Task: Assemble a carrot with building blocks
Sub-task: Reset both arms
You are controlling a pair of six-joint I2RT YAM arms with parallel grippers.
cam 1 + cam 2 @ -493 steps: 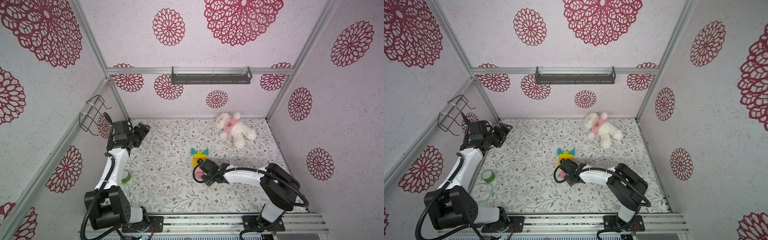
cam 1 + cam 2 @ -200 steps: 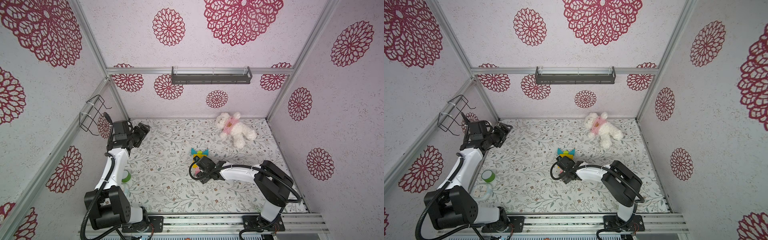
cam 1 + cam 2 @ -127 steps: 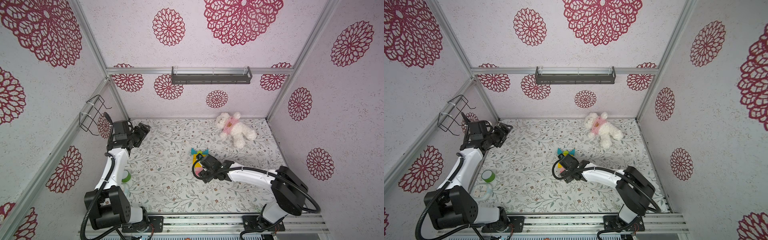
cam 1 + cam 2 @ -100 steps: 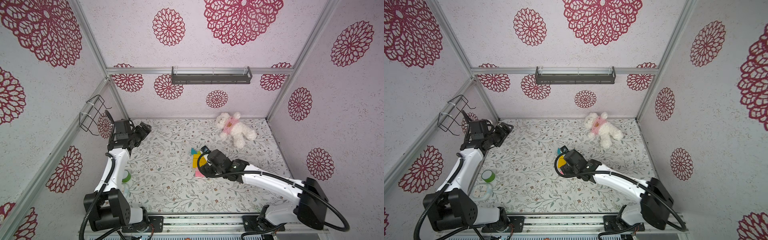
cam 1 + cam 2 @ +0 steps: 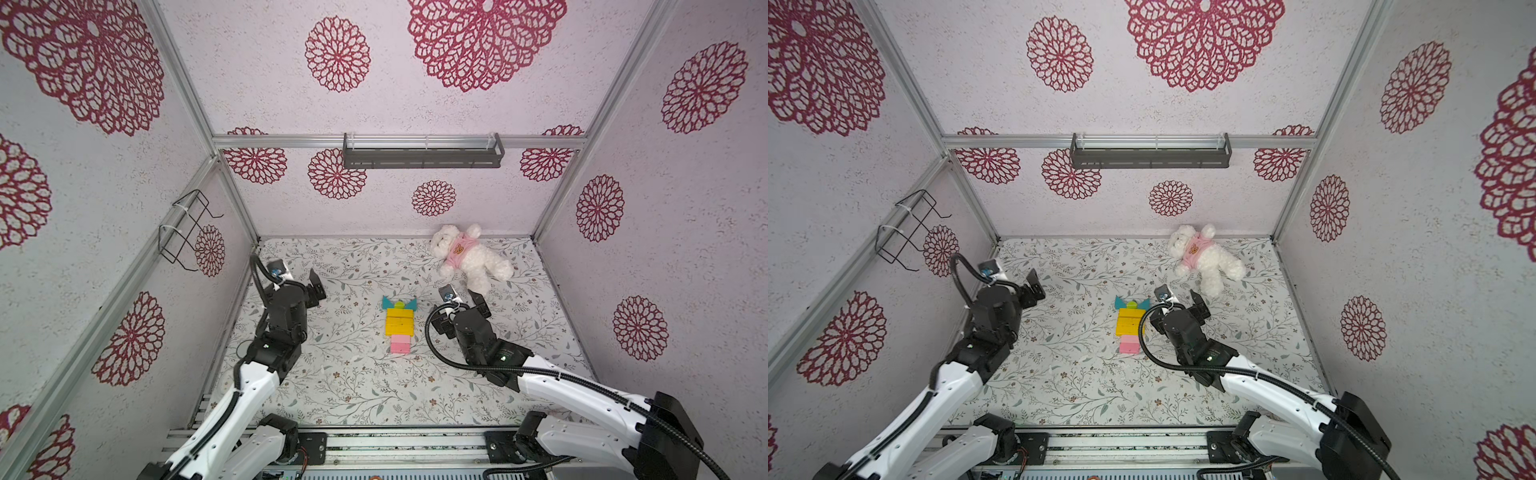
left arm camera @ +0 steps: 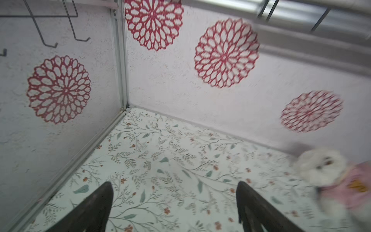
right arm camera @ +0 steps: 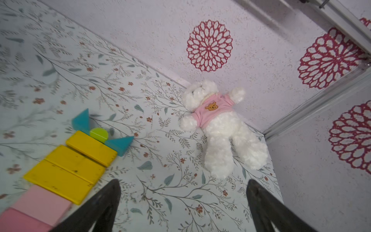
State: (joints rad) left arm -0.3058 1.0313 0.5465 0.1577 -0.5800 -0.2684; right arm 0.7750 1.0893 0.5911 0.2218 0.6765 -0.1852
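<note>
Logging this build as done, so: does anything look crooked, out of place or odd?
Nothing odd in the carrot: every piece sits close and straight. Only the plush bear lies on its back by the far wall, apart from it.

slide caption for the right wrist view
Assembled block carrot lying apart from a white plush bear, open right gripper in foreground.

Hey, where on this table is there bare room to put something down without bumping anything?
Bare table spans the front, between the pink tip of the carrot and the near edge. The back-left stretch, between back wall, left arm and carrot, is also free. Crowded: the right arm sits between carrot and plush bear.
</note>
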